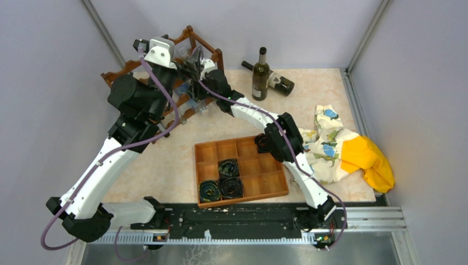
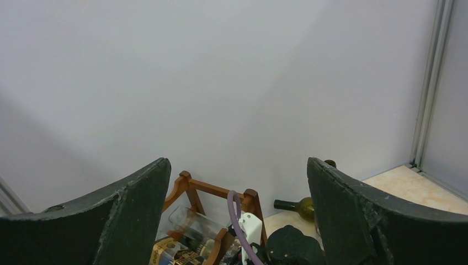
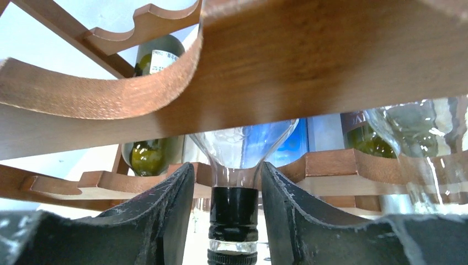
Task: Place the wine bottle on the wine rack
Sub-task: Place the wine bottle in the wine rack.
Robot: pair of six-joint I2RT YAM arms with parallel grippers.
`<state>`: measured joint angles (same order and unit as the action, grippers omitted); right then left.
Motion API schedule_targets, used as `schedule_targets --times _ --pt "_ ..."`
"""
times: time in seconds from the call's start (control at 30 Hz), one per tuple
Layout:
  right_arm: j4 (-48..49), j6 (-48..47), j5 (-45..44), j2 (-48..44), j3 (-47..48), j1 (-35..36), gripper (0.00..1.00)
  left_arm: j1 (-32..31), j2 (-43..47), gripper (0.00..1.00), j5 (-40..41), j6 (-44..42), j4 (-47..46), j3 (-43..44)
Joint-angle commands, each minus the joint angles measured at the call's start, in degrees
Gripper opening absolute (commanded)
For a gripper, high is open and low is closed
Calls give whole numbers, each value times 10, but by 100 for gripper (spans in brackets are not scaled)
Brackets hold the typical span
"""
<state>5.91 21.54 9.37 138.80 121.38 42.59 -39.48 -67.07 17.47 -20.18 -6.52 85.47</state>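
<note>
The dark reddish-brown wine rack (image 1: 118, 70) stands at the back left; its wavy rails fill the right wrist view (image 3: 309, 66). A clear wine bottle (image 3: 243, 149) with a black neck band lies on a lower rail. My right gripper (image 3: 227, 171) is open, its fingers on either side of the bottle's neck, with a gap on the left. In the top view it (image 1: 194, 66) reaches into the rack. My left gripper (image 2: 237, 165) is wide open and empty, above the rack's top (image 2: 212, 190), and sits at the rack's back right.
A green bottle (image 1: 260, 74) stands upright at the back, and another (image 1: 278, 81) lies behind it. Green bottles (image 3: 148, 154) and a clear one (image 3: 419, 127) lie in the rack. An orange-brown compartment tray (image 1: 265, 182) holds dark rolls. A patterned and yellow cloth (image 1: 336, 149) lies at the right.
</note>
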Motion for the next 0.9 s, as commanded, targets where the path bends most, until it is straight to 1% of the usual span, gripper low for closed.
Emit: schedule_targets --times 0.0,0.23,0.4,0.5,0.6,0.7,0.87 --pt "75 -18 12 -58 11 4 48 2 8 99 -7 1 -22 -1" --pt "88 -48 27 -74 -13 2 57 2 10 99 -7 2 -20 -1" --pt "128 -70 79 -102 -62 -2 64 2 12 99 -2 -2 -16 2" --pt "142 -83 102 -117 -87 -6 67 2 13 99 2 -10 -11 5" --pt "145 -92 122 -127 -107 -8 68 1 4 99 13 -17 13 34" --pt "151 -102 142 -141 -132 -10 68 3 -19 99 31 -20 59 88" --pt "189 -126 186 -180 -199 -15 68 16 -68 98 36 -12 133 184"
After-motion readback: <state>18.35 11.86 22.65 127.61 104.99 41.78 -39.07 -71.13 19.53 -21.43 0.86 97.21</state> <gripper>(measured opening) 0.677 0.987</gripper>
